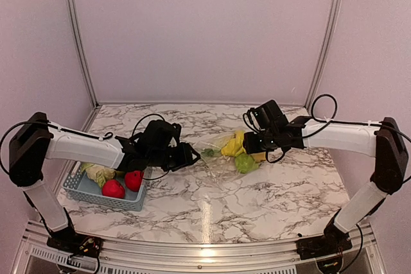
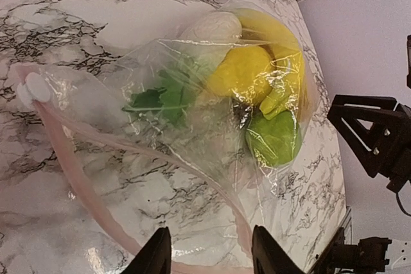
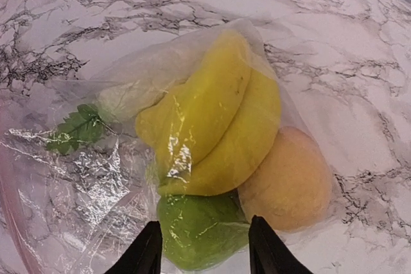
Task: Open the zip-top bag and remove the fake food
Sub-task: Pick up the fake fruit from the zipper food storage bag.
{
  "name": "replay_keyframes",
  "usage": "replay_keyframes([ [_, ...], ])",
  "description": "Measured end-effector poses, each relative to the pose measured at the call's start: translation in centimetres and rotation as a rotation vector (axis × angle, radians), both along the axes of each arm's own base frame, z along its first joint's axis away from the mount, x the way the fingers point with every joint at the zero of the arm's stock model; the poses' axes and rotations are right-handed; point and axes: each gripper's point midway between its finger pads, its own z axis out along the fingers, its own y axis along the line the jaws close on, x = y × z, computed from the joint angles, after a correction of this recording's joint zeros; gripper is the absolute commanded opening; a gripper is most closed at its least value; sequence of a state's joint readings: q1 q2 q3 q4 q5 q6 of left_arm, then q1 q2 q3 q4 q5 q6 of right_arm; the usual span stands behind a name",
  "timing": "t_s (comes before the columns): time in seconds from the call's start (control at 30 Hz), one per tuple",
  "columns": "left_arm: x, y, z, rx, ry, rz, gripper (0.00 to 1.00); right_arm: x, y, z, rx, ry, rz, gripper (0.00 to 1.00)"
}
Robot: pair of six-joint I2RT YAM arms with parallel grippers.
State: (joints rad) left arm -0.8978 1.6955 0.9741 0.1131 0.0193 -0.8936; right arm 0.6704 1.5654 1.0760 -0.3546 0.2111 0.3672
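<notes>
Three fake food pieces (image 1: 114, 188) sit in near-left-corner light-blue lattice basket (image 1: 96, 197), rest inside clear crinkly zip-top bag (image 2: 115, 134); left gripper (image 2: 212, 249) and right gripper (image 3: 204, 249) are about half open.

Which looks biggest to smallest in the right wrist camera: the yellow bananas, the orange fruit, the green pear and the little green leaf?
1. yellow bananas, clearly the largest.
2. orange fruit and green pear: they look about alike, and the pear is partly hidden at the picture's bottom, so I cannot rank them.
3. green leaf, the smallest.
</notes>
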Motion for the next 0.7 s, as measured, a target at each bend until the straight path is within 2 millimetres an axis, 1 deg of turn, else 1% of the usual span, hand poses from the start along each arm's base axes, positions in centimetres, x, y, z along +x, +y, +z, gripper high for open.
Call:
replay_keyframes([
  [0.1,0.0,-1.0,-1.0,-0.015,0.017,-0.004,0.37,-0.7,-0.6,-1.5,-0.022,0.030,-0.006,0.40],
  [0.17,0.0,-1.3,-1.6,-0.017,0.027,0.001,0.36,-1.0,-0.9,-2.0,-0.032,0.040,-0.011,0.38],
  [0.3,0.2,-1.5,-2.8,-0.013,0.043,0.009,0.30,-1.4,-1.6,-3.1,-0.047,0.057,-0.030,0.34],
  [0.4,0.5,-2.0,-3.8,-0.007,0.057,0.014,0.27,-1.5,-1.8,-3.3,-0.051,0.058,-0.040,0.29],
  [0.53,1.2,-2.8,-4.8,-0.007,0.067,0.019,0.26,-1.2,-1.8,-3.5,-0.042,0.050,-0.056,0.27],
  [0.7,2.1,-4.0,-5.1,-0.014,0.065,0.021,0.23,-0.7,-1.8,-3.7,-0.026,0.040,-0.092,0.23],
])
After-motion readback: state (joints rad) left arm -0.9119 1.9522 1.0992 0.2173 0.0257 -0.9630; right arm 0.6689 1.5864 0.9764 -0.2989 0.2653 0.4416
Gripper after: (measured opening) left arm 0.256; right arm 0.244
